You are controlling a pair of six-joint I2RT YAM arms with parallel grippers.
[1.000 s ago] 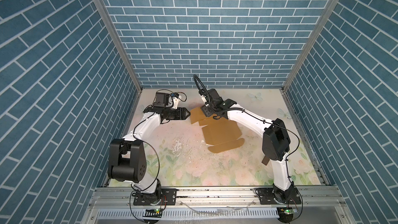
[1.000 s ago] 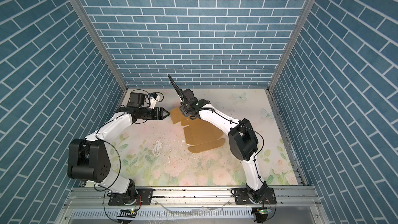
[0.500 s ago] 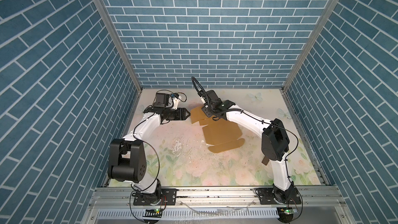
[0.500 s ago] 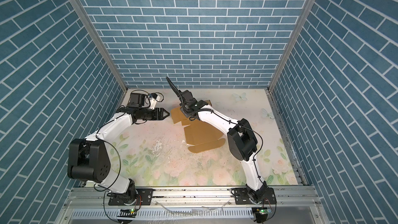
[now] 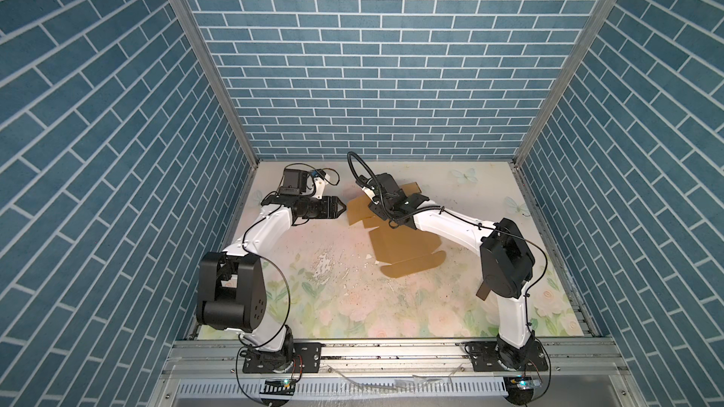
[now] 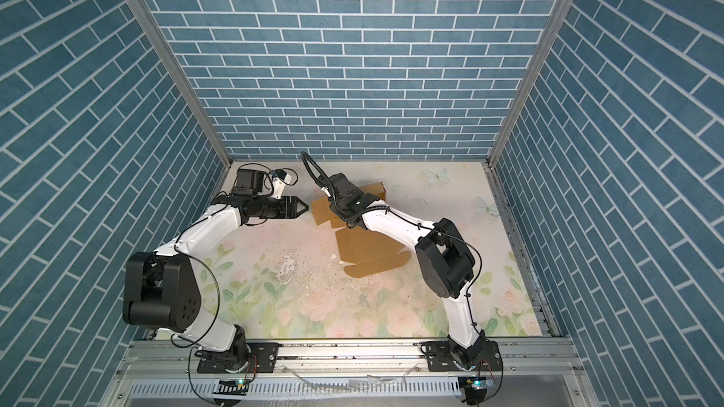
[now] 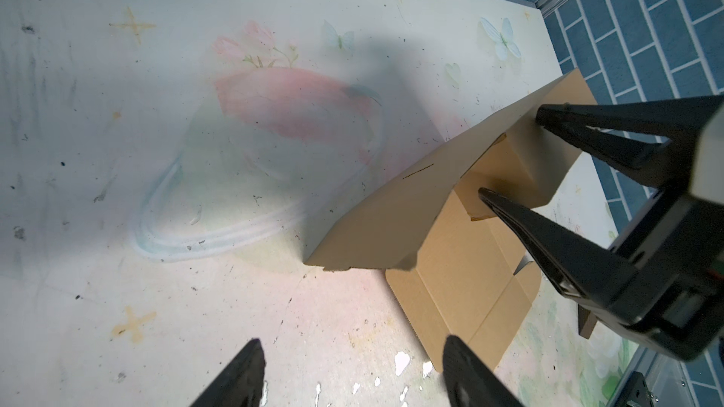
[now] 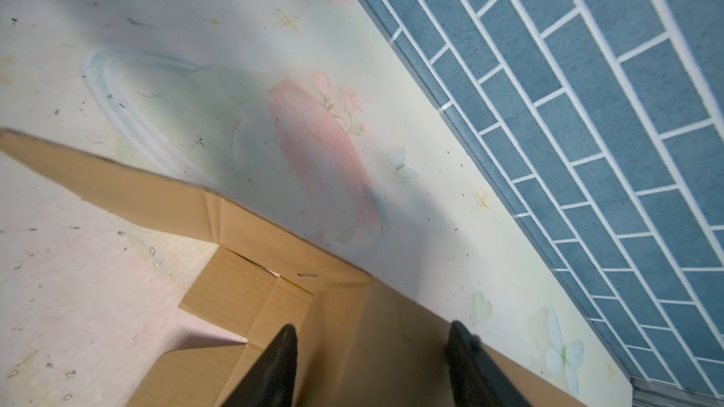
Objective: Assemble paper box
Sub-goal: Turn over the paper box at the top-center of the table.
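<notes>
The paper box (image 5: 407, 244) (image 6: 368, 248) is a tan die-cut cardboard sheet, mostly flat on the floral table. Its far long flap (image 7: 391, 213) stands raised. My right gripper (image 8: 374, 330) (image 7: 511, 153) is low over that far end. Its jaws are open and wide apart, with a folded cardboard panel (image 8: 243, 299) between the fingers. My left gripper (image 5: 341, 208) (image 6: 307, 207) (image 7: 352, 346) hovers just left of the raised flap and points at it. It is open and empty, clear of the cardboard.
A small dark brown chip (image 5: 484, 291) (image 7: 587, 323) lies by the right arm's elbow. White flaked patches (image 5: 325, 264) mark the table's middle. The blue brick back wall (image 8: 587, 111) runs close behind the box's far edge.
My right gripper has tilted, its body coming slightly toward the front while its fingers hardly moved, and its jaws have narrowed a little. The left arm has stayed still.
</notes>
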